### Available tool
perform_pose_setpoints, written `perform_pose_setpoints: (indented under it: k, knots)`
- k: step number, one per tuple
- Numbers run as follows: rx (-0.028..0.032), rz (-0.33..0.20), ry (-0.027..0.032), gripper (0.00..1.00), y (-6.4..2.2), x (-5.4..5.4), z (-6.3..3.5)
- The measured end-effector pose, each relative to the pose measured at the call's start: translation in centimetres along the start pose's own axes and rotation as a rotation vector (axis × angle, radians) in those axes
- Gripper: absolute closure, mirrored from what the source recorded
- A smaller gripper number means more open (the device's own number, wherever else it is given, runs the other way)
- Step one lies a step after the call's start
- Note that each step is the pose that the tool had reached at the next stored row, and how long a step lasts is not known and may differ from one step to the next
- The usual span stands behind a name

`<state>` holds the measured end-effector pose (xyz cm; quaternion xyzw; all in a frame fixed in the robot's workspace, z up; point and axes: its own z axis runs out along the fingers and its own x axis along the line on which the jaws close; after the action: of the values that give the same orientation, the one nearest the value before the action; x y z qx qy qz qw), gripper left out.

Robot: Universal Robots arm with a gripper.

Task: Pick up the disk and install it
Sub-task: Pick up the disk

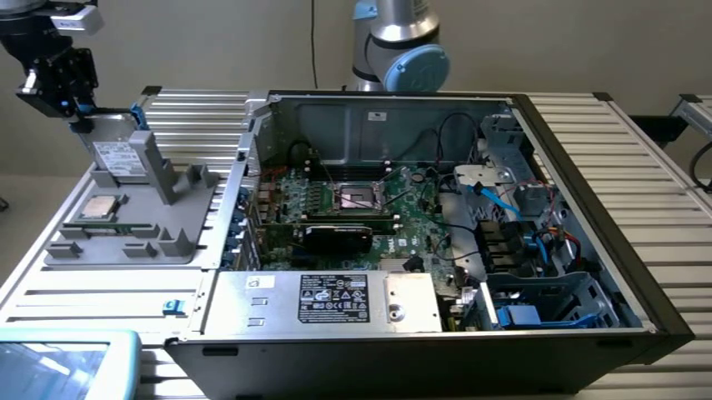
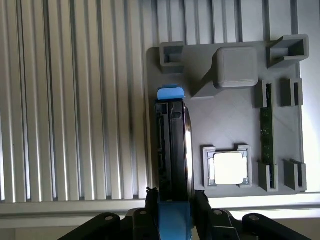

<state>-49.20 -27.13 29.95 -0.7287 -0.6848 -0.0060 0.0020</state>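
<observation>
at the exterior view's left, over the grey fixture (image 1: 139, 237) on the ribbed surface (image 1: 623, 142), the gripper (image 1: 80, 123) sits at the top end of the disk (image 1: 115, 155). this looks like the pick-up step; installing has not begun. seen from the wrist view, the gripper (image 2: 174, 200) straddles the disk (image 2: 172, 145) at its blue rail, but whether it has clamped yet i cannot tell. a lift, i judge, calls for a firm, centred hold and a straight pull up out of the slot, clear of the fixture's posts. the disk stands on edge in the fixture, silver-grey, with a white label on its face and blue rails at both ends, near the small square chip (image 2: 229, 168).
</observation>
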Motion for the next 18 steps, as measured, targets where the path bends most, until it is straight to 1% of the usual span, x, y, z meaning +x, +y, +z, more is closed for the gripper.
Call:
perform_pose_setpoints:
  k: [13, 15, 16, 18]
  knots:
    - [-0.0003, 0.0, 0.0, 0.6, 0.0, 0.0, 0.13]
    - [-0.0002, 0.0, 0.0, 0.58, 0.0, 0.0, 0.14]
    - [-0.0003, 0.0, 0.0, 0.51, 0.0, 0.0, 0.15]
    - [-0.0003, 0.0, 0.0, 0.51, 0.0, 0.0, 0.17]
